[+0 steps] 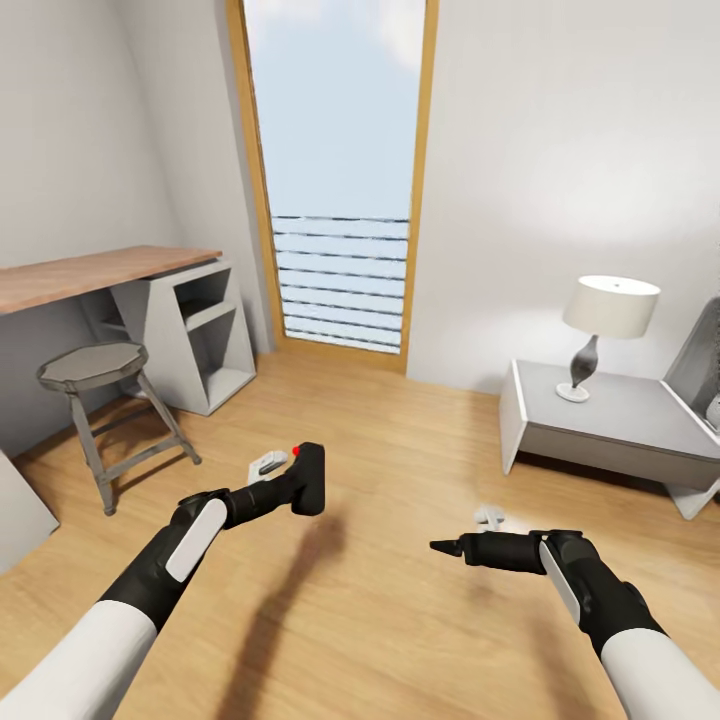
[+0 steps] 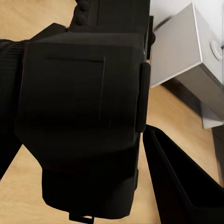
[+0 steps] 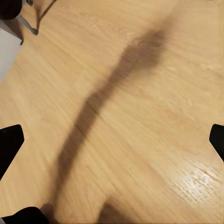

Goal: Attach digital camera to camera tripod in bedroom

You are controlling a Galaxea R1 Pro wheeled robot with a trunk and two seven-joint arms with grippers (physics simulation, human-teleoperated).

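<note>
Left gripper (image 1: 300, 480) is clamped on the camera (image 1: 308, 478), held above the wood floor (image 1: 400, 450) before the window (image 1: 340, 180). Right gripper (image 1: 445, 547) is spread, holding nothing.

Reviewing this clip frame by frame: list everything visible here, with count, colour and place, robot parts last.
digital camera: 1, black with red button, held in the left gripper above the floor.
stool: 1, grey, round seat, under the desk at left.
desk: 1, wood top, white shelved base, left wall.
window: 1, tall, wood frame, far wall.
lamp: 1, white shade, on the bedside table.
bedside table: 1, grey, right side.
floor: light wood.
left gripper: 1, black, shut on the digital camera.
right gripper: 1, black, open, holding nothing, over the floor.
</note>
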